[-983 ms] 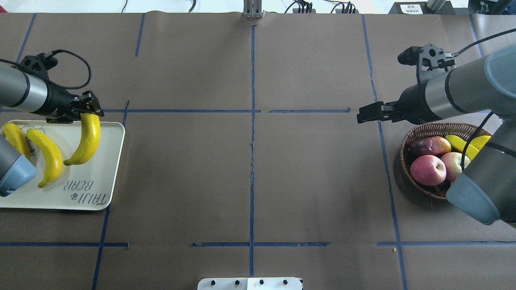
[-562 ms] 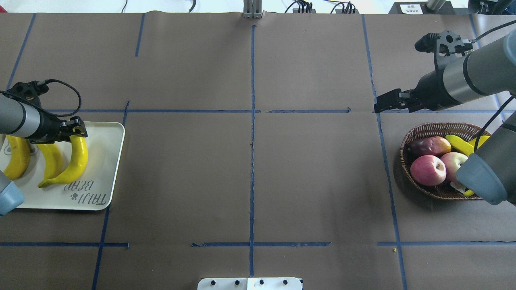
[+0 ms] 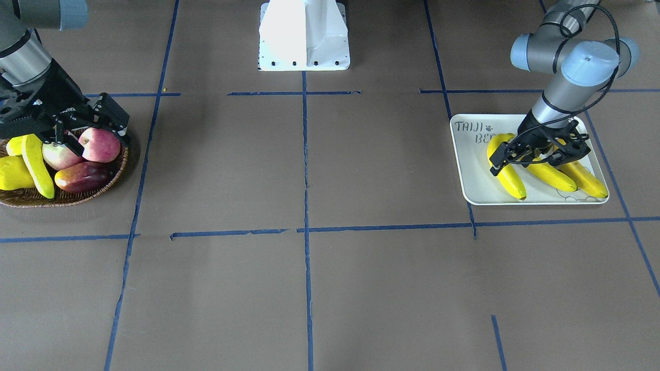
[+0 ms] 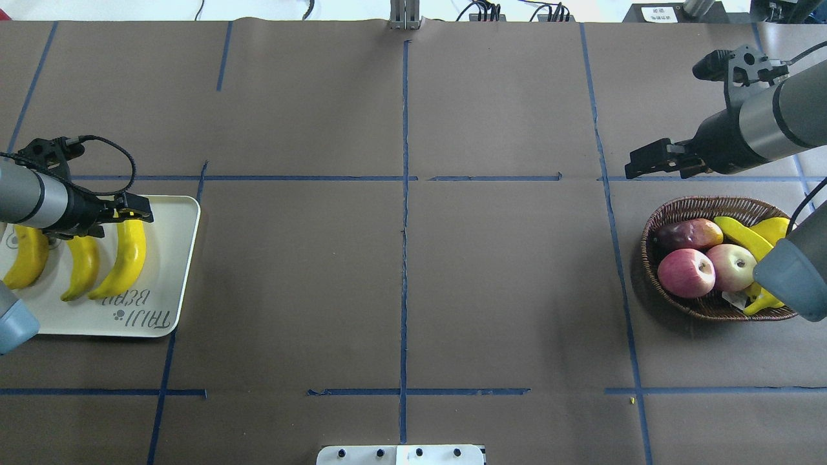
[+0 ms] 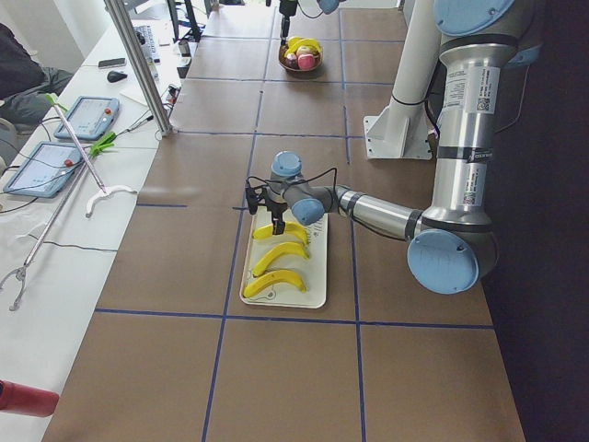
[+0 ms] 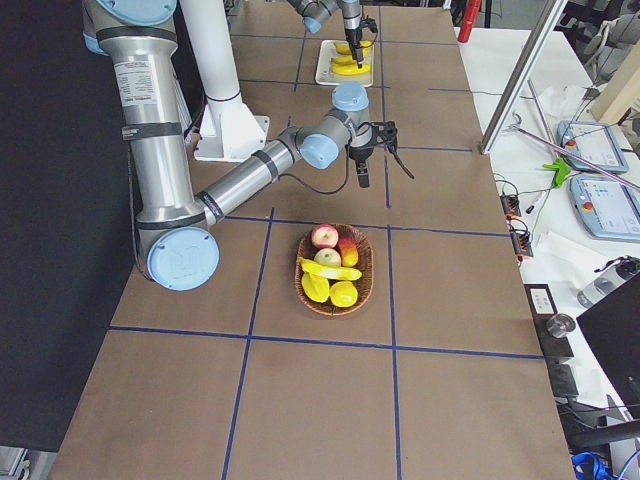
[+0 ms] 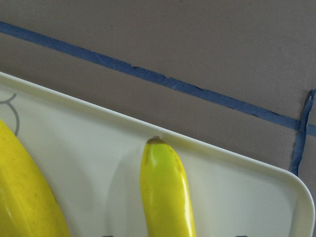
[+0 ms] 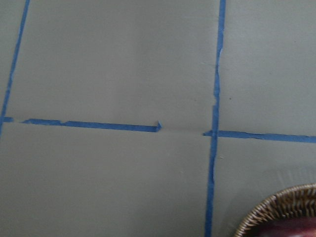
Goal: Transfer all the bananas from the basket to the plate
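Starting with the bananas, count three on the plate [image 4: 171, 245]: first banana [image 4: 26, 258], second banana [image 4: 83, 268] and third banana [image 4: 126, 258], laid side by side, lengthwise, flat on the plate surface. Take the third banana as the one nearest the plate edge facing the basket [image 4: 701, 202].

Locate the left gripper [image 4: 137, 217] low over the far end of the third banana, jaws straddling it. Check the left wrist view for jaw state: small dark jaw tips at the lower border, each standing clear of the banana's sides. Read as released, not clamped.

Find the fourth banana [image 4: 743, 236] off the plate and well apart from it, in the basket at the opposite end of the table [image 4: 504, 290]. Note in the same basket two red-pink apples [image 4: 686, 272], one dark red fruit [image 4: 688, 234] and plump yellow fruits [image 4: 772, 227], all close beside the fourth banana.

Locate the right gripper [image 4: 636, 166] raised above the table, well apart from the plate, near the plate-facing rim of the basket. Read its jaws as spread, holding nothing.

Note blue tape lines [image 4: 404, 258] across the brown table covering between plate and basket.
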